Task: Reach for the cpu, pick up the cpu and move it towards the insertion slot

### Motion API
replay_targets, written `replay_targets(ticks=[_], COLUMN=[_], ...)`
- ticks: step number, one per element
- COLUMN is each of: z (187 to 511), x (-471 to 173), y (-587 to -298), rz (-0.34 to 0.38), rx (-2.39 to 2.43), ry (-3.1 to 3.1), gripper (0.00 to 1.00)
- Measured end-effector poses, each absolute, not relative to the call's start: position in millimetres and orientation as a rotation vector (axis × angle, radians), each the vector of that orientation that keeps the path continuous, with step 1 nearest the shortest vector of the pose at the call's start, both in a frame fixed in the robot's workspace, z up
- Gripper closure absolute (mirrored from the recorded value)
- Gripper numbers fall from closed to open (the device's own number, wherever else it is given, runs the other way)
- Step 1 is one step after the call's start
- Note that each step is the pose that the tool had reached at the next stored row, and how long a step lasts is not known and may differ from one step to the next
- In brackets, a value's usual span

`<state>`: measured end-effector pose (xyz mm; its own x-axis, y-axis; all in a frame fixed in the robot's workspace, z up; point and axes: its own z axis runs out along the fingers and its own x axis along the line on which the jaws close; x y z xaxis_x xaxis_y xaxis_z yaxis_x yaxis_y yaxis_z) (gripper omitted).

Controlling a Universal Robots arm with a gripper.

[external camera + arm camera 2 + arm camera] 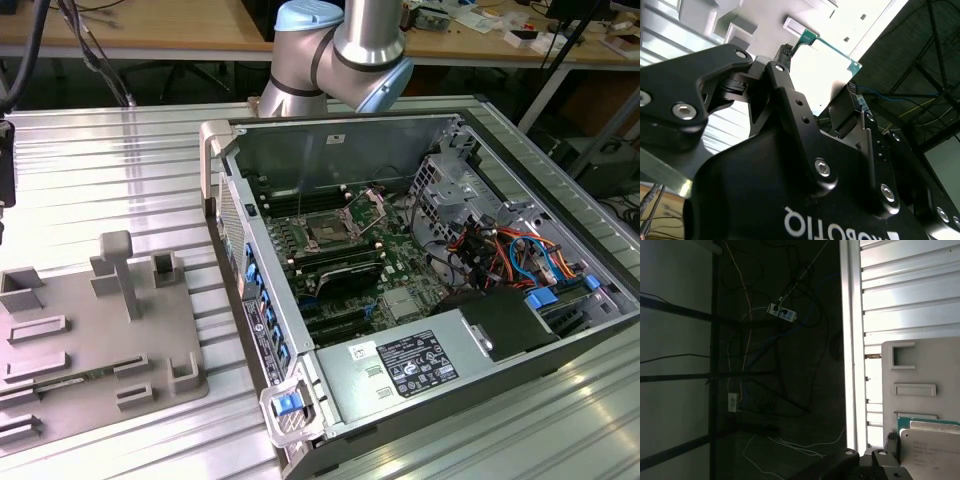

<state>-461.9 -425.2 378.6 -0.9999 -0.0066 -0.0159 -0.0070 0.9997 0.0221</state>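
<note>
Hand (820, 75): black body, seen from behind in the second wrist view, positioned high over the grey tray (742, 22). Fingers (781, 75) stand about half open, one to each side of the cpu (832, 57). The fingers hold the cpu between them

Cpu: flat, with a pale silvery top and a thin green rim, held level above the tray. In the first wrist view it appears just beside a narrow raised bar (915, 389). A square frame (902, 355) stands further along the same tray. A dark part of the hand sits just beside the cpu's edge

Tray: rests on the ribbed metal surface (130, 180), at the exterior view's left, well apart from the slot (326, 231)

Slot: square socket with a brownish centre, on the board inside the open case (330, 140). The case lies on its side on the surface, at the exterior view's right. The slot's silver frame (372, 205) is hinged up

Arm (340, 50): silver with pale blue joint caps, behind the far wall of the case
</note>
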Motion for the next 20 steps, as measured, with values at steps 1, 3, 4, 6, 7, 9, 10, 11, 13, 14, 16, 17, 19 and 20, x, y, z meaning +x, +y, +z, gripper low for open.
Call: replay_targets(ticks=[1, 3, 4, 6, 7, 9, 10, 11, 13, 14, 16, 17, 19, 20], z=[378.8, 378.5, 378.6, 378.5, 378.5, 378.5, 378.5, 378.5, 378.5, 378.4, 378.5, 378.5, 378.5, 378.5], x=[-461.1, -459.6, -458.4, -456.7, -455.7, -453.5, -452.4, -451.6, -449.2, -448.3, -446.3, -445.3, -443.0, -441.8], y=[-425.3, -425.3, -425.3, -425.2, -425.2, -425.2, -425.2, -425.2, -425.2, -425.2, -425.2, -425.2, -425.2, -425.2], rz=[0.034, 0.035, 0.034, 0.034, 0.034, 0.034, 0.034, 0.034, 0.034, 0.034, 0.034, 0.034, 0.034, 0.034], rx=[-0.011, -0.011, -0.011, -0.011, -0.011, -0.01, -0.011, -0.01, -0.011, -0.011, -0.01, -0.01, -0.01, -0.011], ry=[3.126, 3.126, 3.126, 3.126, 3.126, 3.125, 3.125, 3.125, 3.125, 3.125, 3.125, 3.126, 3.125, 3.126], gripper=[0.45, 0.45, 0.45, 0.45, 0.45, 0.45, 0.45, 0.45, 0.45, 0.45, 0.45, 0.45, 0.45, 0.45])
